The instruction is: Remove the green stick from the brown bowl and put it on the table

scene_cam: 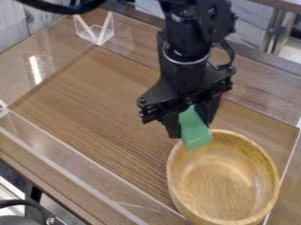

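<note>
My gripper (188,114) hangs from the black arm and is shut on the green stick (194,129). The stick points down and slightly right, its lower end in the air just over the far-left rim of the brown bowl (223,180). The light-brown wooden bowl sits at the near right of the table (94,97) and nothing shows inside it. The stick's upper end is hidden between the fingers.
Clear acrylic walls (47,154) run along the table's edges. A small clear stand (93,31) rests at the far left corner. Bare wood-grain surface stretches left of the bowl.
</note>
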Robot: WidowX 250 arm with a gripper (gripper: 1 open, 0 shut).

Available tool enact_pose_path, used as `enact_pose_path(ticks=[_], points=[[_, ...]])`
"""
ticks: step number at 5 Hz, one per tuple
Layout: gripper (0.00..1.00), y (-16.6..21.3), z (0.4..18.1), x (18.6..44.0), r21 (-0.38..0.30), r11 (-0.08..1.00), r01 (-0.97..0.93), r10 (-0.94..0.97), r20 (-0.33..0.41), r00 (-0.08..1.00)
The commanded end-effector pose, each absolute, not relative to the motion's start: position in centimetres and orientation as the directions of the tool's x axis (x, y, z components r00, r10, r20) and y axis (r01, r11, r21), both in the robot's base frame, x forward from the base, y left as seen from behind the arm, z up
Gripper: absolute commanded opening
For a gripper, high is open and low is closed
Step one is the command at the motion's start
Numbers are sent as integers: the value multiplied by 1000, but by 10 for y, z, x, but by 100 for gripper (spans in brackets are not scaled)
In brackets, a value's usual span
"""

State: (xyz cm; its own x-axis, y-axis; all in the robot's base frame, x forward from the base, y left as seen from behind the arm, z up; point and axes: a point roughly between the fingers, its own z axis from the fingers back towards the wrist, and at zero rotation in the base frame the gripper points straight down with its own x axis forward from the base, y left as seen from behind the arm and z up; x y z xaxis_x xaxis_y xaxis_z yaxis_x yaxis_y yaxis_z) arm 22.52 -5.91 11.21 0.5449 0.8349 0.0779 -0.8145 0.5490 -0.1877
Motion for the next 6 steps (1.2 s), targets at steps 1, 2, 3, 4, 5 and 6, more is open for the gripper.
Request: enact_pose_path(ticks=[1, 2, 3, 4, 5, 6], points=[[0, -65, 128, 224, -228, 528, -818, 848, 85, 523], [0, -71, 147, 225, -232, 471, -851, 881, 79, 466], [0, -65, 154, 225, -233, 539, -810, 841, 84, 535], [0, -52, 161, 225, -235, 632, -738, 772, 106, 627], [0, -30, 163, 225, -222, 727, -649, 683, 143, 716], [0, -7, 160, 223, -196, 827, -526, 558, 186, 809]])
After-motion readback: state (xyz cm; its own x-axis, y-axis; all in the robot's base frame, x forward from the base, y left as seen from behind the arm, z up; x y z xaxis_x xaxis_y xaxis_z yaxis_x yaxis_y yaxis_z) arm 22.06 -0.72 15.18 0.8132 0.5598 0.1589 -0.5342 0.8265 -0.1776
